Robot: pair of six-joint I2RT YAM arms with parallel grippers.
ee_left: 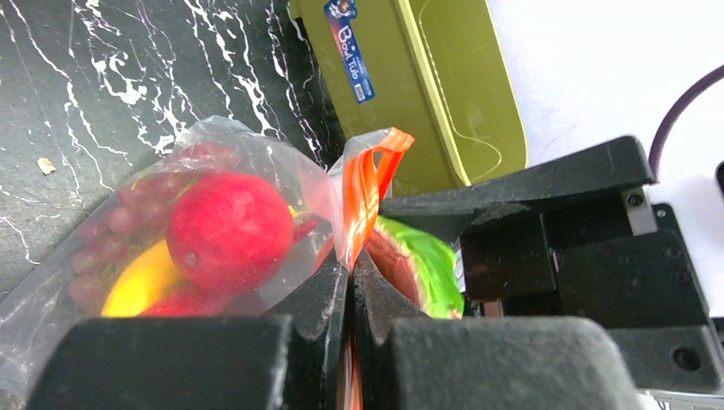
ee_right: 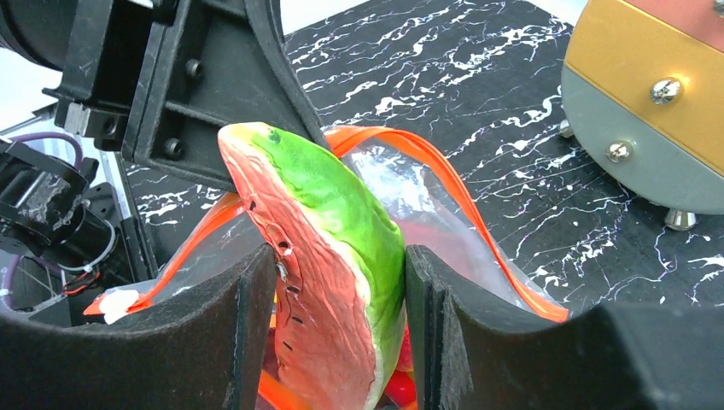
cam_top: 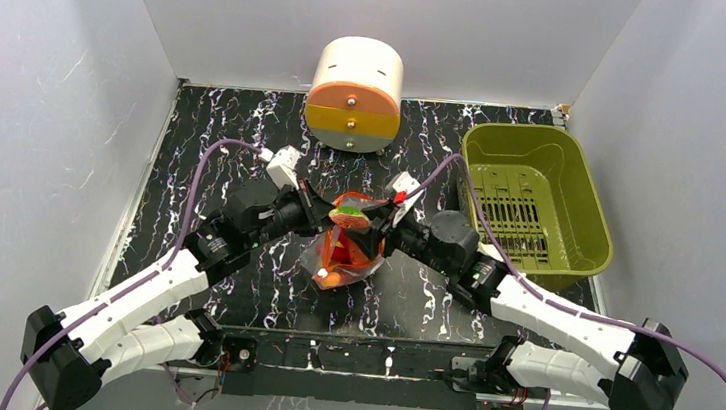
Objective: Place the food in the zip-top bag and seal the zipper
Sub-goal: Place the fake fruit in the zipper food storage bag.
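Worktop (cam_top: 410, 300): black w/ white marbling. Pale grey walls (cam_top: 49, 84) on three sides.

L arm (cam_top: 150, 290) reaches fwd and inward from near-left base. Left tool (ee_left: 352, 278): jaws together, clamped on orange-red zipper (ee_left: 367, 184) at bag mouth.

R arm (cam_top: 549, 313) reaches in from near-right base, mirroring it. Right tool (ee_right: 340, 282): jaws part-way apart, clamped on pinkish slice (ee_right: 329, 256), green rind uppermost, lower end inside the open zipper loop. Tools stand tip to tip at mid-worktop.

Zip-top bag (ee_left: 77, 282) hangs below both tools; base contact w/ worktop: cannot tell. Inside: reddish-brown beaded piece (ee_left: 107, 226), yellow banana (ee_left: 141, 286), red round fruit (ee_left: 229, 231).

Beyond tools: cream drum (cam_top: 355, 89) w/ orange and yellow face. Right of right tool, apart from it: olive-green bin (cam_top: 562, 184).
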